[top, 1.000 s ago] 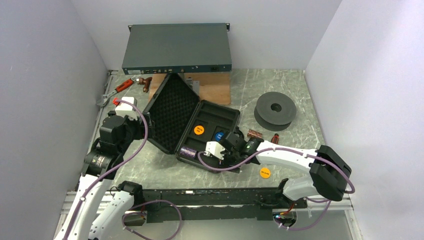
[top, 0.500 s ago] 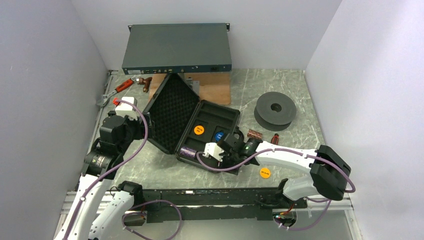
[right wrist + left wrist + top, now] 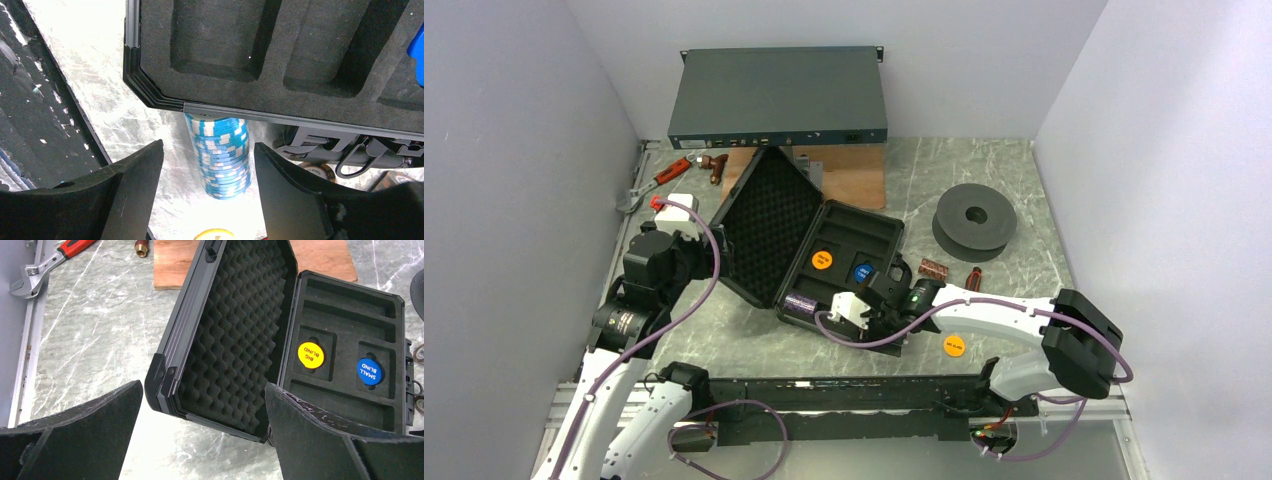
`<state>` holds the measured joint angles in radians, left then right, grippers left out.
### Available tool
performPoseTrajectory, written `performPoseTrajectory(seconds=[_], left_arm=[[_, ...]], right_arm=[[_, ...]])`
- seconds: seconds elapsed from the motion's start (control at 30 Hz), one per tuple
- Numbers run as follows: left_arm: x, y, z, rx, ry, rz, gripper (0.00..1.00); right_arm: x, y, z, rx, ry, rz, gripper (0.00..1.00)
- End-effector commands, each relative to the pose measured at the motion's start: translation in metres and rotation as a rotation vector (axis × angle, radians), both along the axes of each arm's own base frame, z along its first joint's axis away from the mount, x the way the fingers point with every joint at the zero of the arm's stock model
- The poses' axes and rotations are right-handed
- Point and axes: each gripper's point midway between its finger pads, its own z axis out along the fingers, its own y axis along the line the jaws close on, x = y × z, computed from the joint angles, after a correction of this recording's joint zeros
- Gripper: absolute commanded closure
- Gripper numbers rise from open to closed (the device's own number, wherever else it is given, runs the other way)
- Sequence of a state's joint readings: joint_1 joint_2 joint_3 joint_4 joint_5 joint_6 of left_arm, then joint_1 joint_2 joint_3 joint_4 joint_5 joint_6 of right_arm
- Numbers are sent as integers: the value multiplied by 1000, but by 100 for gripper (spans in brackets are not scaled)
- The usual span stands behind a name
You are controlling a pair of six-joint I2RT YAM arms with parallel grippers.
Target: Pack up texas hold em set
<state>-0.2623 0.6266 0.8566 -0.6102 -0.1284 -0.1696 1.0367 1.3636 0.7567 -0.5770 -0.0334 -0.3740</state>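
**A:** What does the camera from above show?

**B:** The black case (image 3: 764,225) lies open near the middle of the table (image 3: 1024,190). Its foam lid stands up on the 9 o'clock side. In the tray sits the BIG BLIND disc (image 3: 821,259), and at 4 o'clock from it the blue SMALL BLIND disc (image 3: 862,271). A purple chip roll (image 3: 801,303) lies in the end of the tray nearest to the arm bases.

**A:** And outside the case?

**B:** A brown chip roll (image 3: 933,268) lies on the table at 3 o'clock from the case. A loose yellow disc (image 3: 953,346) lies at 5 o'clock, apart from it. The grey rack unit (image 3: 779,97) stands at 12 o'clock, by the back wall.

**A:** Now the left wrist camera, please.

**B:** The left gripper (image 3: 204,385) has its fingers (image 3: 75,430) spread wide and it grasps nothing. Between them I see the foam of the lid. The two discs sit at 3 o'clock, each in a square pocket.

**A:** And the right wrist camera?

**B:** The right gripper (image 3: 208,143) is released too. Its fingers stand on both sides of the teal chip roll (image 3: 220,160). The roll lies on the table and one end reaches the outer wall of the case at 12 o'clock. On the 9 o'clock side there is a clear gap. On the 3 o'clock side the finger is very near, and I cannot tell if it touches.
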Motion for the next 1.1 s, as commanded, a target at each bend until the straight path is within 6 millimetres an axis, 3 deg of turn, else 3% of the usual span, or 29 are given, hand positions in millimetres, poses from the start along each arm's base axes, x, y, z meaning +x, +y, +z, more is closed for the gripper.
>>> performPoseTrajectory(seconds=[0.0,0.87,0.97,1.07], left_arm=[[4,-2,6,-3,-25,-8,1],[4,-1,6,-1,-28,-5,1],[4,-1,6,-2,-28,-6,1],[4,-1,7,-2,-29,-5,1]], right_arm=[[8,8,4,26,-39,32,28],[21,0,-15,28,-20,0,39],[22,1,-14,37,-26,-2,45],[23,2,-11,38,-29,0,61]])
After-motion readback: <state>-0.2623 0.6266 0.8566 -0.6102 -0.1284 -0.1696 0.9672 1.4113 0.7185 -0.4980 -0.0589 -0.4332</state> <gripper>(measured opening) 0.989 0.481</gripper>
